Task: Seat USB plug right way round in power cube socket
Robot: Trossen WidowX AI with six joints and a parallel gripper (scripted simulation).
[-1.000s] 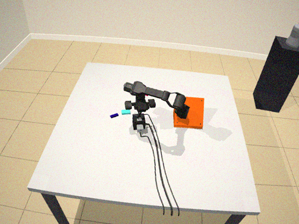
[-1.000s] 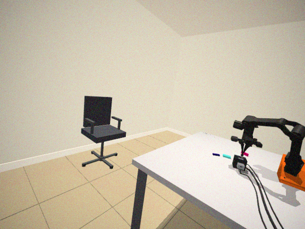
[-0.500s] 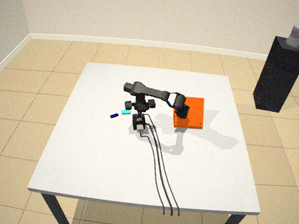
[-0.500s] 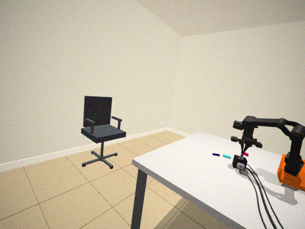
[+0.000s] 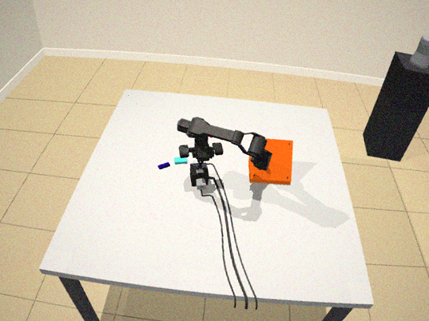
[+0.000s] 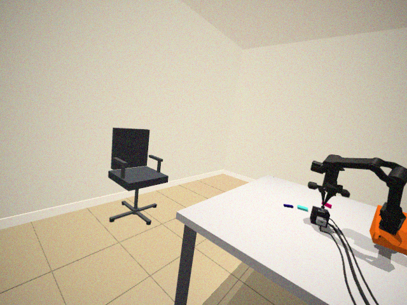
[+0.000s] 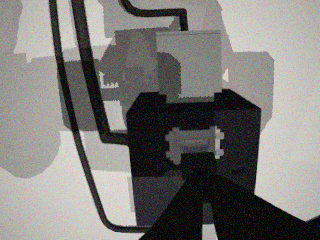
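The black power cube (image 5: 198, 172) (image 6: 318, 215) (image 7: 150, 140) stands mid-table on the white table (image 5: 133, 229). In the wrist view its top socket (image 7: 194, 144) shows as a pale slot just ahead of my fingertips. My gripper (image 5: 200, 162) (image 6: 325, 202) (image 7: 204, 186) points straight down over the cube's top, shut on the USB plug. The small pink piece (image 6: 328, 205) in the exterior view lies on the table behind the gripper. The fingers hide the plug in all the views. I cannot tell whether it touches the socket.
A grey plug (image 5: 202, 186) (image 7: 190, 63) sits in the cube's side. Dark cables (image 5: 228, 235) (image 6: 344, 259) (image 7: 80, 47) run to the table's front edge. A blue piece (image 5: 163, 166) (image 6: 288, 205) and a cyan piece (image 5: 180, 161) (image 6: 302, 207) lie left of the cube. The arm stands on an orange base (image 5: 279, 161) (image 6: 376, 229).
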